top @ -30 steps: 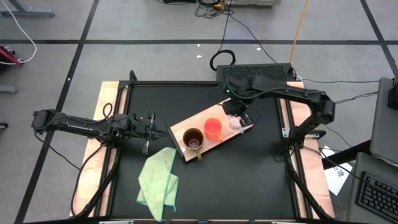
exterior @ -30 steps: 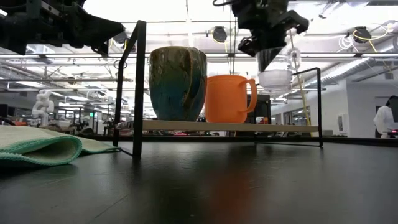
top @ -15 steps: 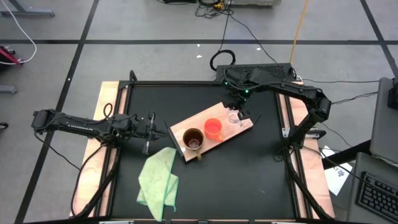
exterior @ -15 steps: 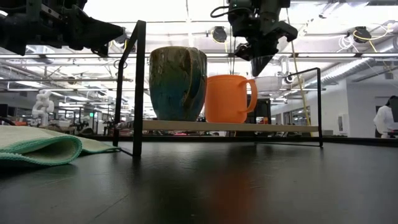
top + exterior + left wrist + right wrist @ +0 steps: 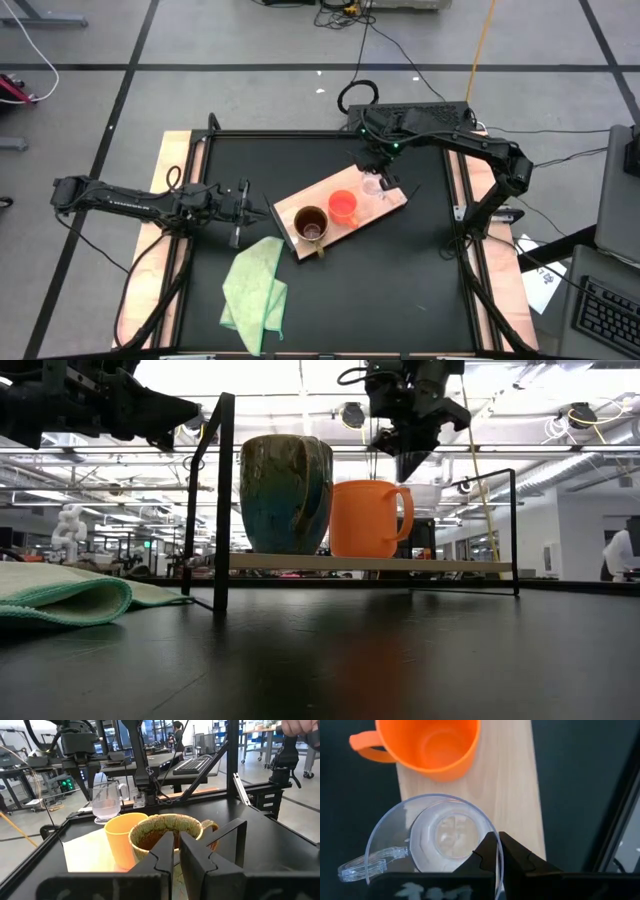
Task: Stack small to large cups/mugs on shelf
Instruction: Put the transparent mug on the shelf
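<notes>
Two mugs stand in a row on the light-wood shelf (image 5: 285, 215): the brown mug (image 5: 311, 226) at its near left end and the orange-red mug (image 5: 343, 206) in the middle; the clear glass cup (image 5: 377, 189) is held above its far right end. Each mug rests on its base. My right gripper (image 5: 376, 168) is shut and grips the glass cup by its rim (image 5: 492, 832). The low view shows this gripper (image 5: 408, 468) higher than the orange-red mug (image 5: 365, 517), and the glass cup does not show there. My left gripper (image 5: 243, 200) is shut and waits left of the shelf, pointing at the brown mug (image 5: 165, 832).
A light green cloth (image 5: 255, 285) lies crumpled on the black table, near the shelf's left end. The shelf board (image 5: 350, 563) sits raised on a black metal frame with upright posts (image 5: 222, 500). Open black tabletop shows near and right of the shelf.
My right gripper still holds the glass cup, which it held lifted over the shelf's far right end a second ago. The cup is still held above the shelf. The gripper has drawn back a little toward the table's far edge.
</notes>
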Available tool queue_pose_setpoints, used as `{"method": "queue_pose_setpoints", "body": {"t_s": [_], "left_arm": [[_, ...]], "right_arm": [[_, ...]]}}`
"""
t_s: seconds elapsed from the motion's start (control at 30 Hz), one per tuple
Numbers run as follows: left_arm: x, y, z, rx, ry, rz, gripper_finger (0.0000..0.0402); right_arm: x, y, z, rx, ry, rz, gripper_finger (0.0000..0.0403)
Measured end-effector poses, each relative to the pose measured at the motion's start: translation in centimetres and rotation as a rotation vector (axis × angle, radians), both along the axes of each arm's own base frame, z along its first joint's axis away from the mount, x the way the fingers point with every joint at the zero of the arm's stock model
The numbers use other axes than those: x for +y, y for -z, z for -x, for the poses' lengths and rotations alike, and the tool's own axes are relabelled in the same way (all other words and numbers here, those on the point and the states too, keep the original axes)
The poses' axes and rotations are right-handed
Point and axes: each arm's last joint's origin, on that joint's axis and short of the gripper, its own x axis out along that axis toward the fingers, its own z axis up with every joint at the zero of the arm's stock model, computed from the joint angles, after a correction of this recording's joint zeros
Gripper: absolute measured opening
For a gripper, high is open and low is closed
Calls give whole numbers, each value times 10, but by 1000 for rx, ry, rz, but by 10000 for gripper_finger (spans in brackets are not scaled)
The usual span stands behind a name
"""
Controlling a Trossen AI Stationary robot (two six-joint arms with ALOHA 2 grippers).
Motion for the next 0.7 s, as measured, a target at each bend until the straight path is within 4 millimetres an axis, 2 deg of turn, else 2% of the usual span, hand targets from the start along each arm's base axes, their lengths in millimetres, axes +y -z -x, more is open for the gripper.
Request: {"method": "queue_pose_setpoints", "body": {"t_s": [0.27,0.7], "left_arm": [[0,0,0,-2,0,-10,31],[0,0,0,2,0,-11,31]], "right_arm": [[-9,2,1,-1,19,4,0],[-14,15,-9,12,41,-18,0]]}}
